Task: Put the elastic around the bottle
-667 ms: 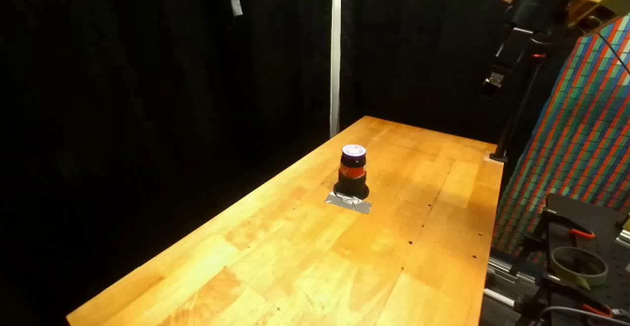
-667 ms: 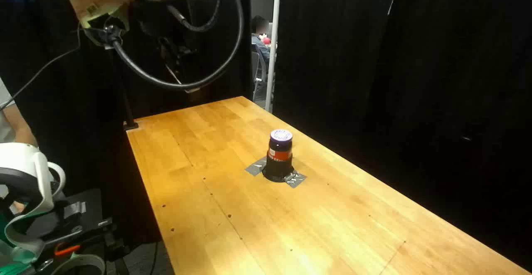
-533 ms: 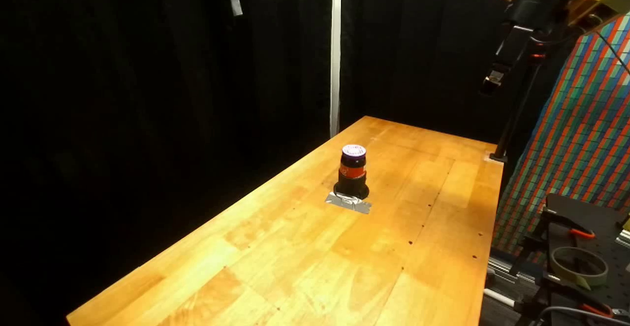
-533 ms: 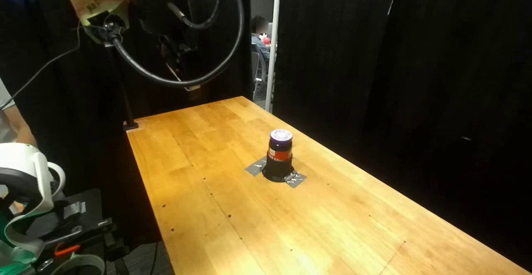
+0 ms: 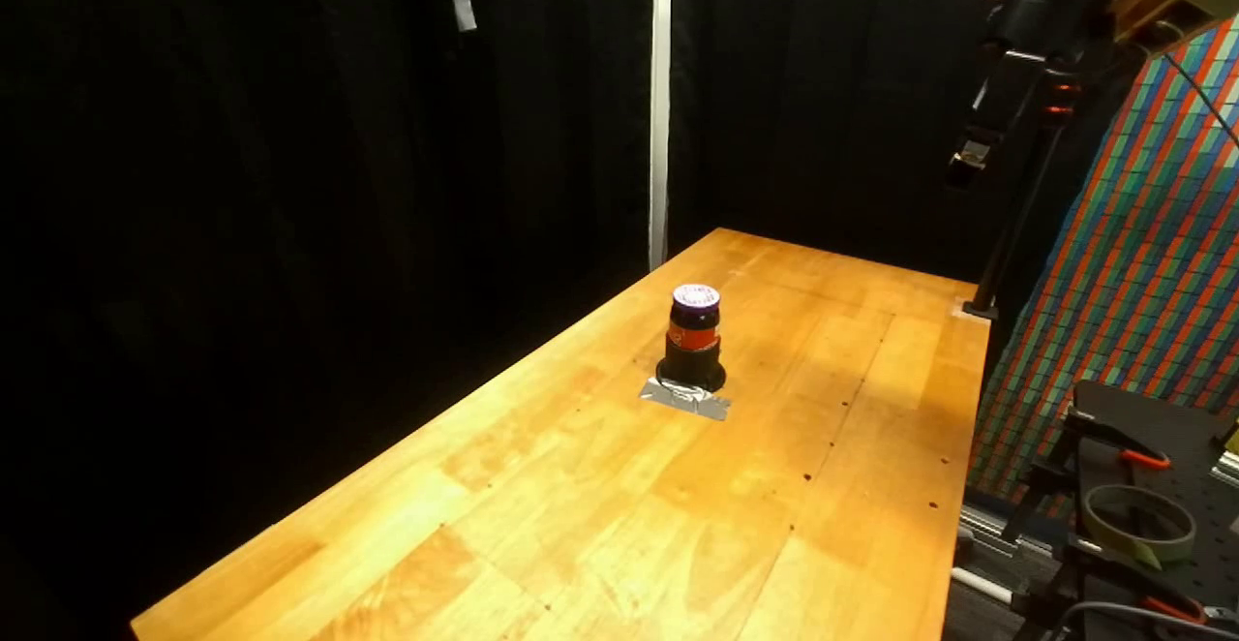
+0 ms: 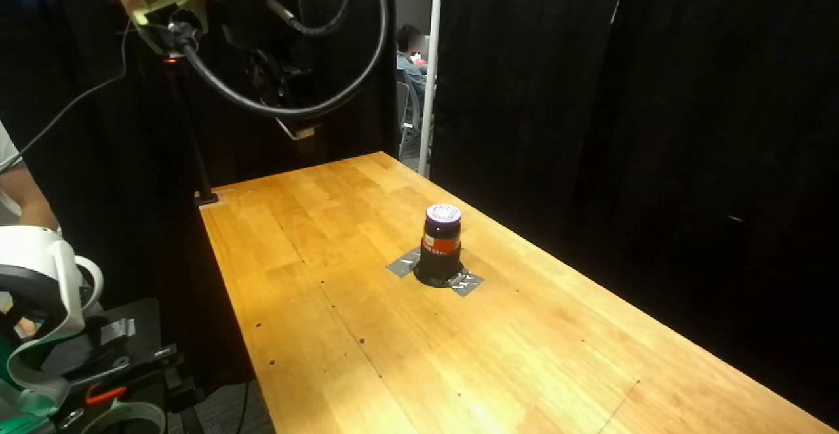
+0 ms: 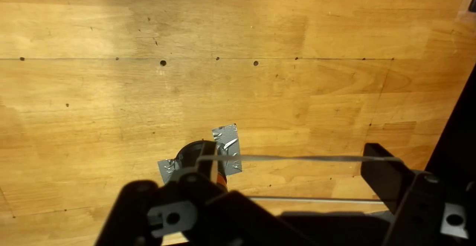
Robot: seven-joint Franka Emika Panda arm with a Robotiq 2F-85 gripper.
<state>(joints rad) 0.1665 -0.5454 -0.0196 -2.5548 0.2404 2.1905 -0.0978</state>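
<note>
The small dark bottle point(image 5: 694, 336), with a purple-white top and an orange-red band, stands upright in a black holder point(image 6: 438, 269) taped to the wooden table. Both exterior views show it. In the wrist view my left finger mostly hides it; a sliver of its orange band point(image 7: 222, 181) shows. My gripper point(image 7: 292, 163) is open, its fingers wide apart. The elastic point(image 7: 323, 158) is a pale loop stretched around both fingers, with two strands crossing the gap. In the exterior views the gripper point(image 5: 968, 159) is high above the table's far end, well away from the bottle.
Grey tape strips point(image 6: 467, 283) hold the holder down. A black pole point(image 5: 1012, 220) stands at the table's far corner. A black cable point(image 6: 308, 113) loops from the arm. A side shelf carries a tape roll point(image 5: 1140, 525). Black curtains hang along the table's long side.
The arm has shifted slightly, but the gripper has hardly moved. The fingers look unchanged, and the bottle has not moved.
</note>
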